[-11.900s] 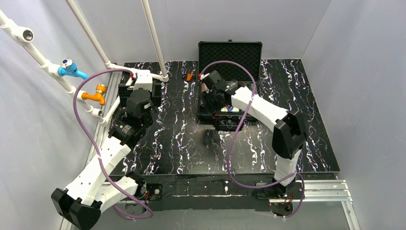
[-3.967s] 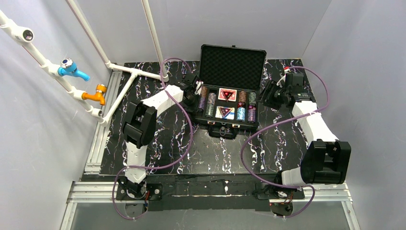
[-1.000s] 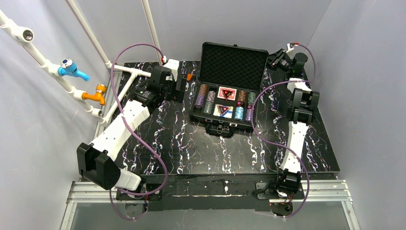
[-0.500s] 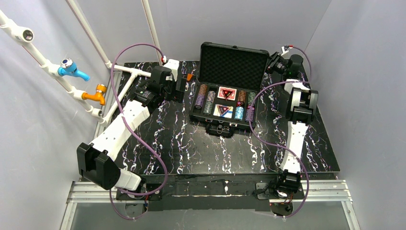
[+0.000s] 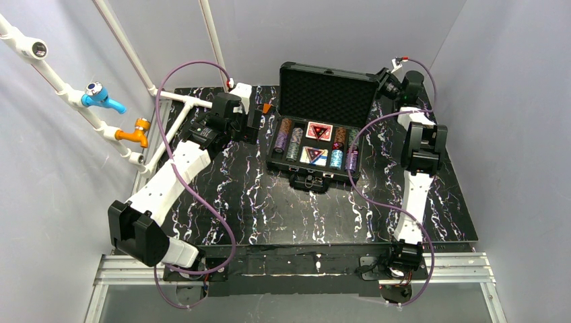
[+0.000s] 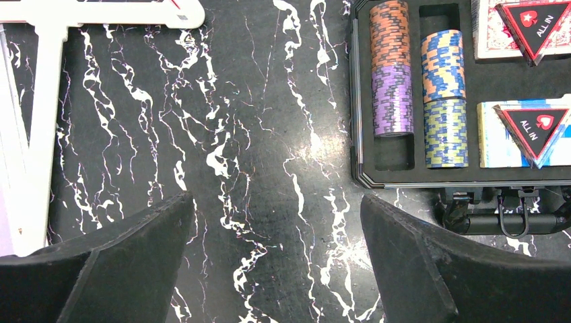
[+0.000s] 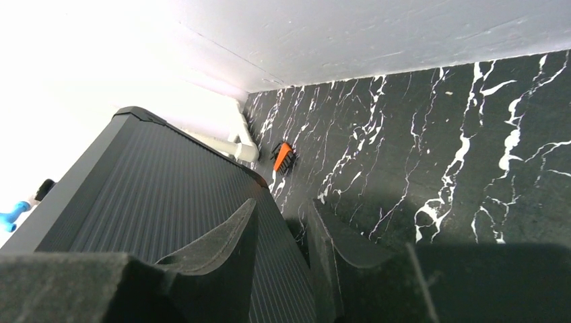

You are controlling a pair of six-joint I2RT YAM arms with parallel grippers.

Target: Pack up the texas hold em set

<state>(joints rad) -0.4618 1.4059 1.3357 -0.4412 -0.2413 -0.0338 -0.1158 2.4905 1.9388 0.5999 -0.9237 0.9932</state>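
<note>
Over the black marble table (image 5: pixel 269 208), the left gripper (image 6: pixel 275 222) hangs released, left of the case (image 5: pixel 289 168) at the far middle, chips (image 6: pixel 392 101) inside. Behind the raised lid (image 7: pixel 148 195), the right gripper (image 7: pixel 283 205) has fingers nearly together; I cannot tell if it pinches. Push the lid down slowly.

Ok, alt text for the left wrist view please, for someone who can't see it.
The left gripper, open and empty, hovers over the black marbled table. At right is part of the open case, holding chip stacks and two decks topped with red ALL IN triangles; a white frame runs along the left edge.
</note>
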